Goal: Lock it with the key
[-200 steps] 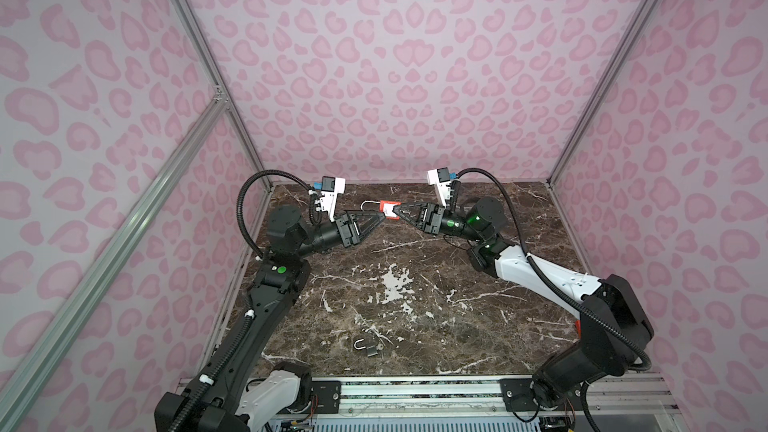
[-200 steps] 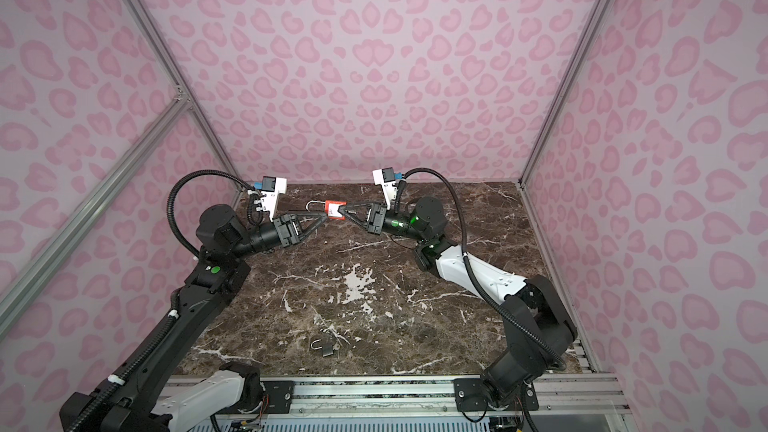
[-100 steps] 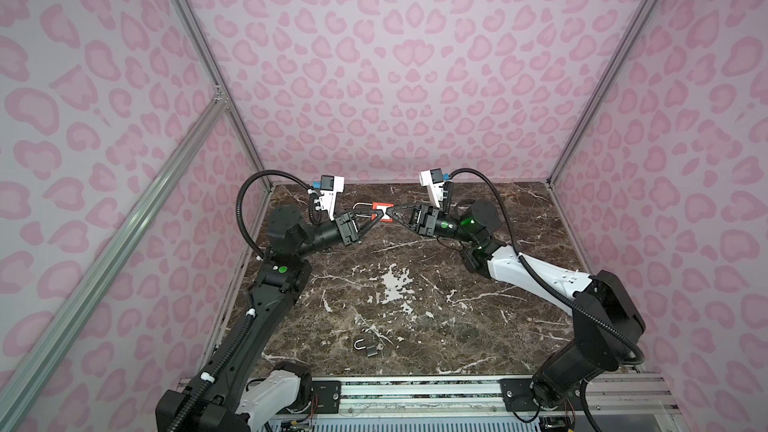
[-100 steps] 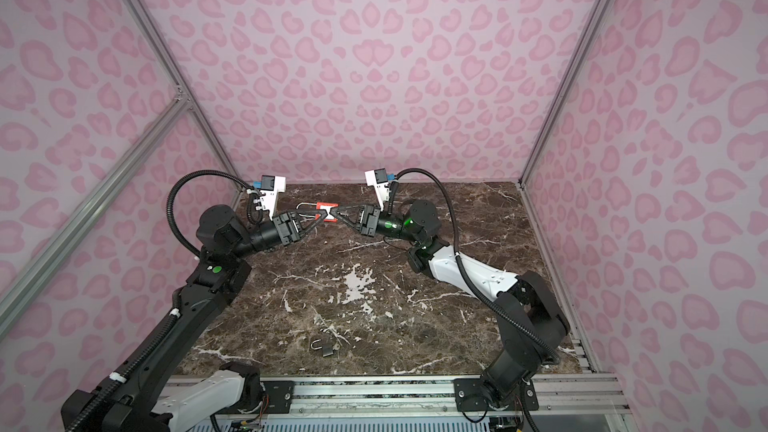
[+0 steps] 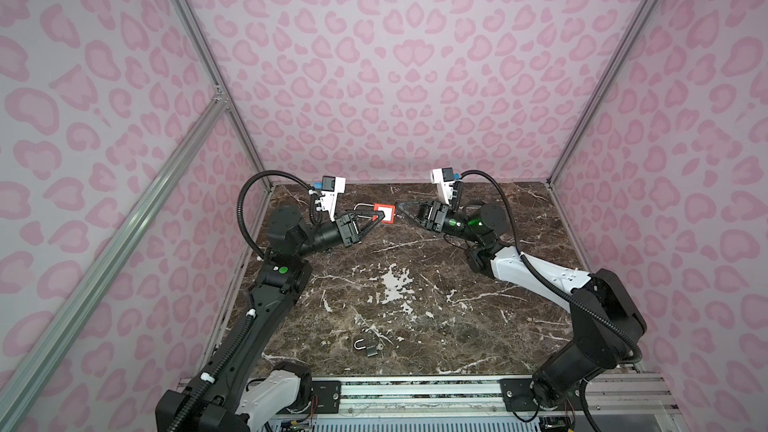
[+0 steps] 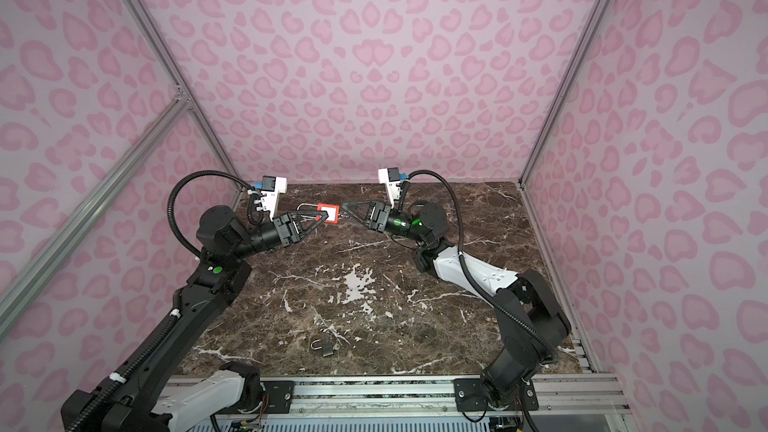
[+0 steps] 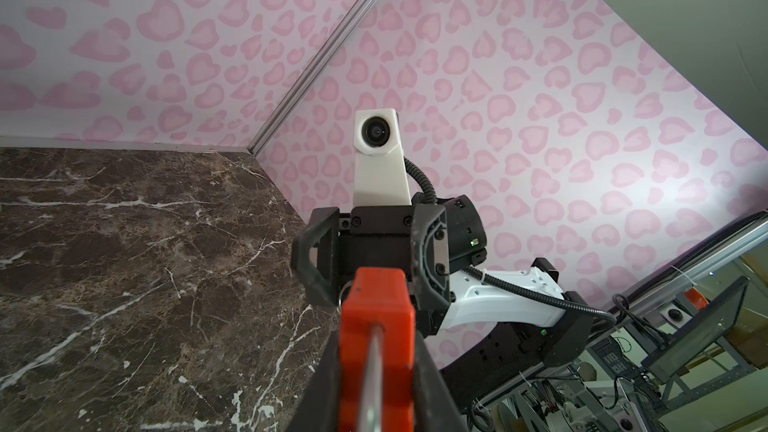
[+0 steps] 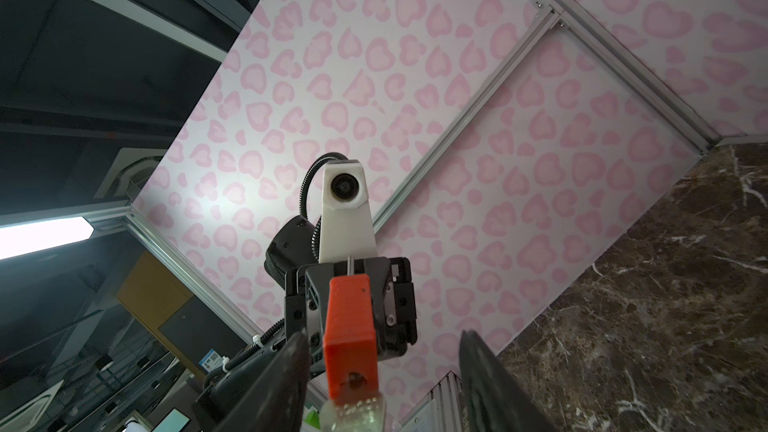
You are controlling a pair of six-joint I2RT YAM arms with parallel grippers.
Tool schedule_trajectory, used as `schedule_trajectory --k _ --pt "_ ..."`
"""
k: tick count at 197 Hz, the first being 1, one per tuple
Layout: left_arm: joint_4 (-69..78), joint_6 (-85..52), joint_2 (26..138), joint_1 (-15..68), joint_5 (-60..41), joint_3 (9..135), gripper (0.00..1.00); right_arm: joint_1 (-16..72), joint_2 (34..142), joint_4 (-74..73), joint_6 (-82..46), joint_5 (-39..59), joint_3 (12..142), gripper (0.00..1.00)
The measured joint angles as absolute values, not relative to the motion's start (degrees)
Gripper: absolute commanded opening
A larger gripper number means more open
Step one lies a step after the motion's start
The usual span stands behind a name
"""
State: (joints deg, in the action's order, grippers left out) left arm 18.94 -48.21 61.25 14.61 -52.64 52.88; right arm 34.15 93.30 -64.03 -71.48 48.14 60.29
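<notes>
Both top views: left gripper [image 5: 377, 218] pinches red plastic-bodied padlock [image 5: 384, 214] mid-air, far centre, keyway facing right gripper [image 5: 404, 209] for access. Left wrist: jaws clamp its sides. Right wrist: fingers [image 8: 286, 371] spread; clear-headed key [image 8: 353, 409] apparently seated in keyway, unheld. Probably regrip to turn.

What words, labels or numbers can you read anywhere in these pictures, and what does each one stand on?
No text reads clearly.
White label on the red padlock: too small to read in both top views.
Raised marks on the key head, right wrist view: blurred, unreadable.
Small dark padlock: no marking can be made out.
Blue sign outside the cell: too small to read.
</notes>
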Motion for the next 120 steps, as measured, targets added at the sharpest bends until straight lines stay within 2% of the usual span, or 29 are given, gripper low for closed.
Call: schedule_trajectory --k 86,120 --pt "18.94 -48.21 60.73 14.61 -52.66 52.84 0.03 34.98 93.12 -64.84 -72.86 48.01 57.74 0.54" --pt "18.83 -48.18 60.73 14.59 -52.69 52.82 0.04 35.55 92.09 -62.61 -70.22 47.79 57.41 0.48"
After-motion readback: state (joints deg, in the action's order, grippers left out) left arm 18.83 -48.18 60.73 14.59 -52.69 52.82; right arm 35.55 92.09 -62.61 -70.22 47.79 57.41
